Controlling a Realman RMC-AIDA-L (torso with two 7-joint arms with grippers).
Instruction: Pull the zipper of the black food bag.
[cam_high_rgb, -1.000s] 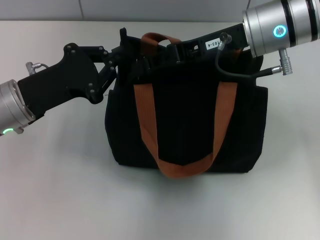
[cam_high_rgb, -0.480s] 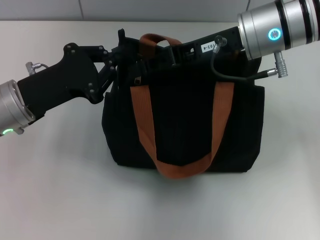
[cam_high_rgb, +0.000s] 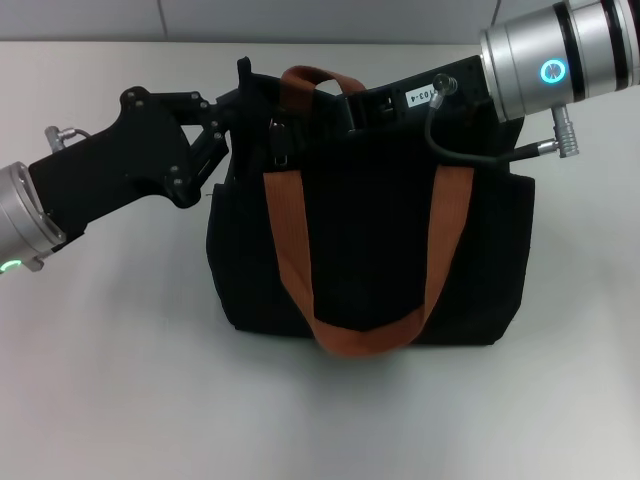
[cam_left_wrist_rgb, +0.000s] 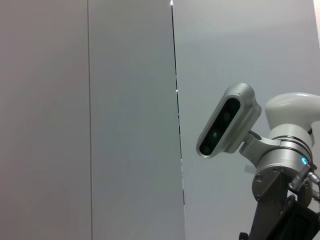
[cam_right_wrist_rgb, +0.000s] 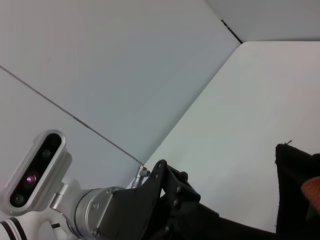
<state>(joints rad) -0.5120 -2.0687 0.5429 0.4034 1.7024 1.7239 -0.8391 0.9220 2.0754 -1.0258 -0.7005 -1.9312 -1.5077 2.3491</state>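
Observation:
The black food bag (cam_high_rgb: 370, 240) stands upright mid-table, with two orange-brown strap handles (cam_high_rgb: 290, 230). My left gripper (cam_high_rgb: 237, 105) is at the bag's upper left corner and holds a pinched peak of fabric there. My right gripper (cam_high_rgb: 345, 105) reaches in from the right along the bag's top edge; its fingertips are lost against the black fabric. A small zipper pull tab (cam_high_rgb: 281, 142) hangs just left of the near strap's top, at my right gripper's fingertips. In the right wrist view, the left gripper (cam_right_wrist_rgb: 167, 200) and the bag's corner (cam_right_wrist_rgb: 295, 170) show.
The white table (cam_high_rgb: 120, 380) lies around the bag, with a grey wall (cam_high_rgb: 300, 18) behind. The right arm's cable (cam_high_rgb: 470, 150) loops over the bag's top right. The left wrist view shows only the wall and the right arm with its wrist camera (cam_left_wrist_rgb: 227, 120).
The bag's top has shifted slightly left and the near strap with it. The zipper tab now hangs in plain sight by the strap. The right arm has stayed in place.

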